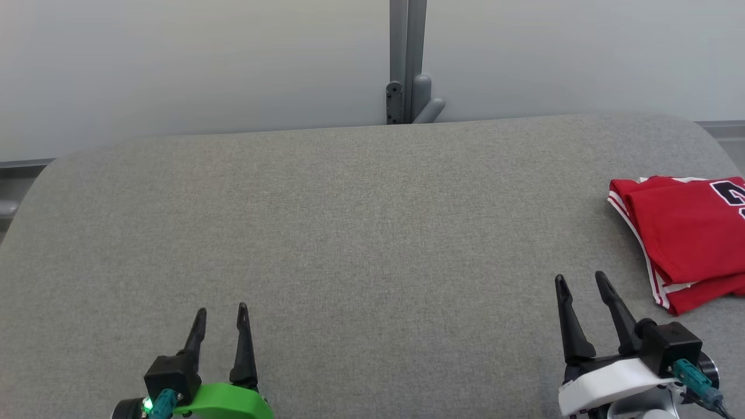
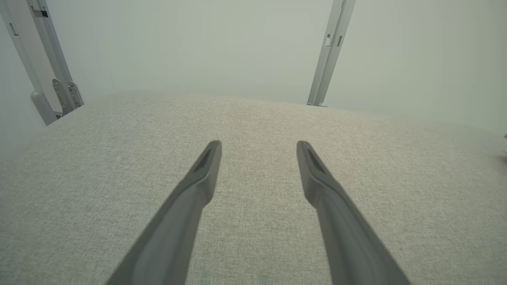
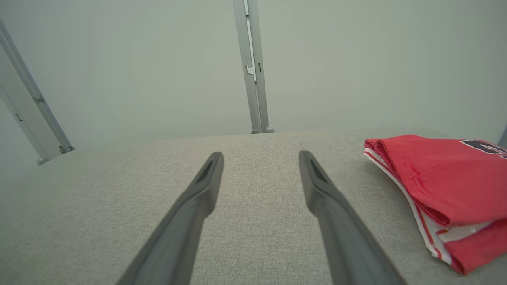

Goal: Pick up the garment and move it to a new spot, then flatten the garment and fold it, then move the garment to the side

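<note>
The red fabric garment (image 1: 681, 233), trimmed in white stripes with a dark number, lies folded in layers at the right of the grey cloth-covered table (image 1: 349, 233), running past the right side of the head view. Folding looks done, and the remaining step is at most a nudge sideways. For that, the right gripper (image 1: 579, 277), fingers spread and empty just near-left of the garment, should pinch every layer at the near-left corner and slide it without lifting. The left gripper (image 1: 222, 308), also spread and empty, hovers near-left, well apart. How close the table's right edge lies cannot be told, while the centre and left offer broad room.
</note>
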